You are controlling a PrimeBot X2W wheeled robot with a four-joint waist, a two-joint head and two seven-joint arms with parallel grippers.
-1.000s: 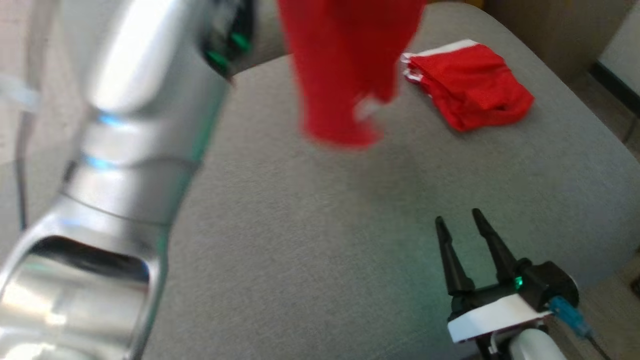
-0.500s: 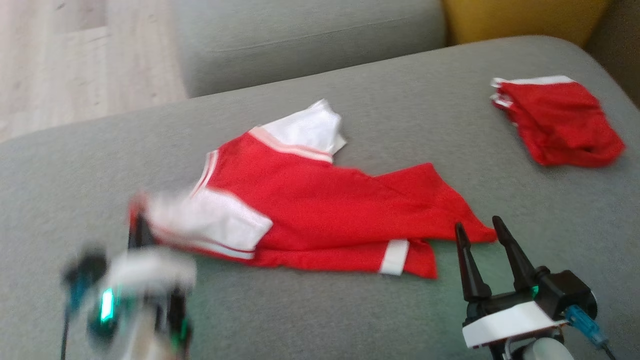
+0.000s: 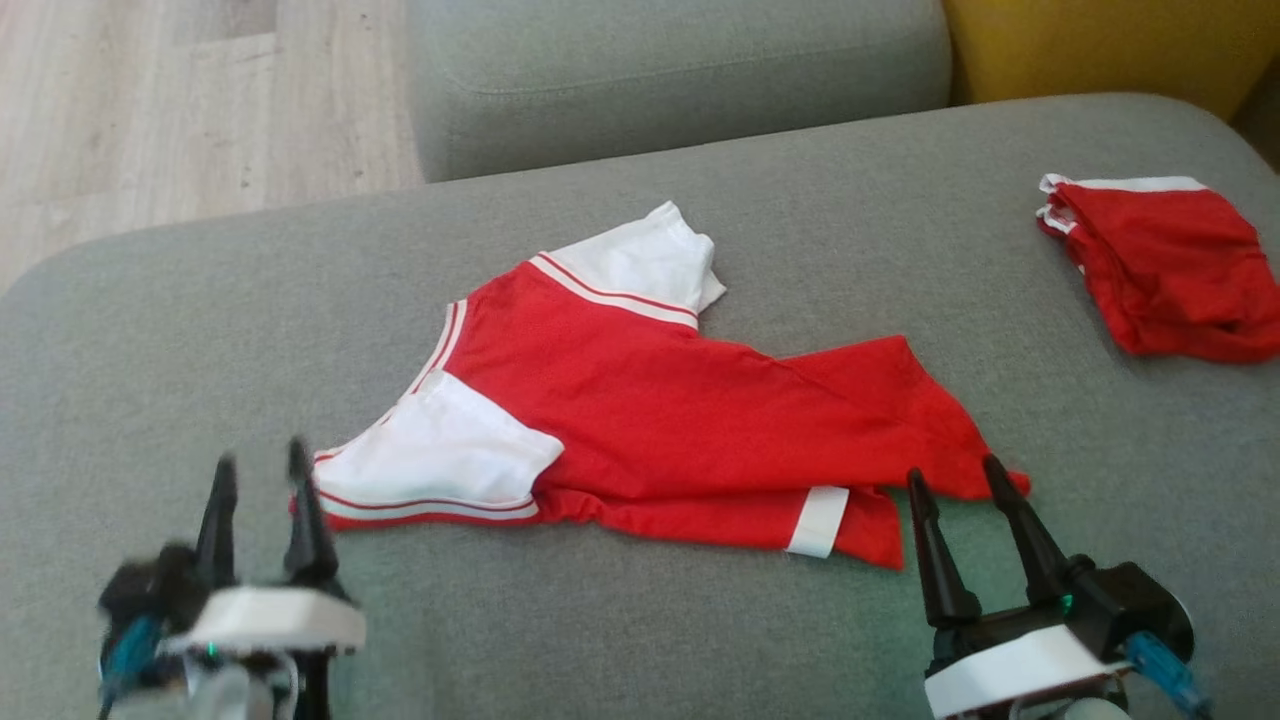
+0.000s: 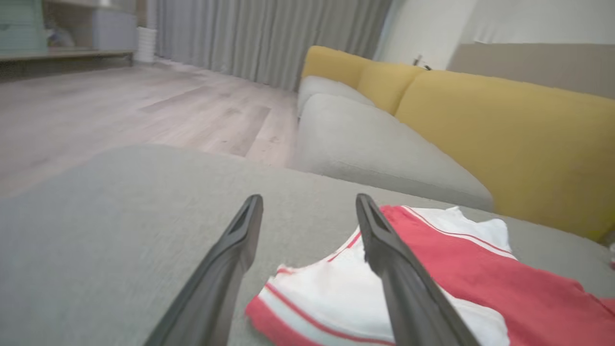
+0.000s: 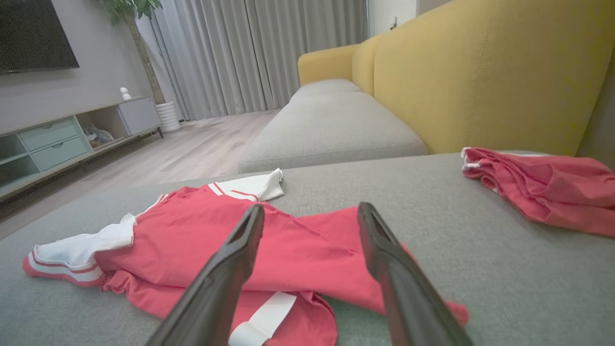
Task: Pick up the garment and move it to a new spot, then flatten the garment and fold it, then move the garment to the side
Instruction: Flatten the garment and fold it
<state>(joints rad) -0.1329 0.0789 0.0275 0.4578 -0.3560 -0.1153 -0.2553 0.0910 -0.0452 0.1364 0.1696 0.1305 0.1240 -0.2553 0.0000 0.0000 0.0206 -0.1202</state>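
Note:
The garment [image 3: 640, 410], a red shirt with white sleeves, lies spread and rumpled on the grey sofa cushion [image 3: 620, 640]. Its near white sleeve [image 4: 331, 293] sits just ahead of my left gripper [image 3: 262, 468], which is open and holds nothing. The left gripper [image 4: 310, 204] has its right finger over the sleeve's edge in the left wrist view. My right gripper [image 3: 950, 478] is open at the lower right, its fingertips close to the shirt's red hem. From the right wrist view the garment [image 5: 192, 240] lies just beyond the right gripper [image 5: 311, 211].
A second red garment [image 3: 1160, 265] lies bunched at the cushion's far right, also seen as a red heap [image 5: 538, 185]. A yellow sofa back [image 4: 504, 139] and another grey seat [image 3: 680, 70] lie behind. Wooden floor [image 3: 180, 110] is at the left.
The garment hung from my raised left gripper a second ago; it now lies on the cushion. The left gripper has opened, let go and drawn back to the lower left.

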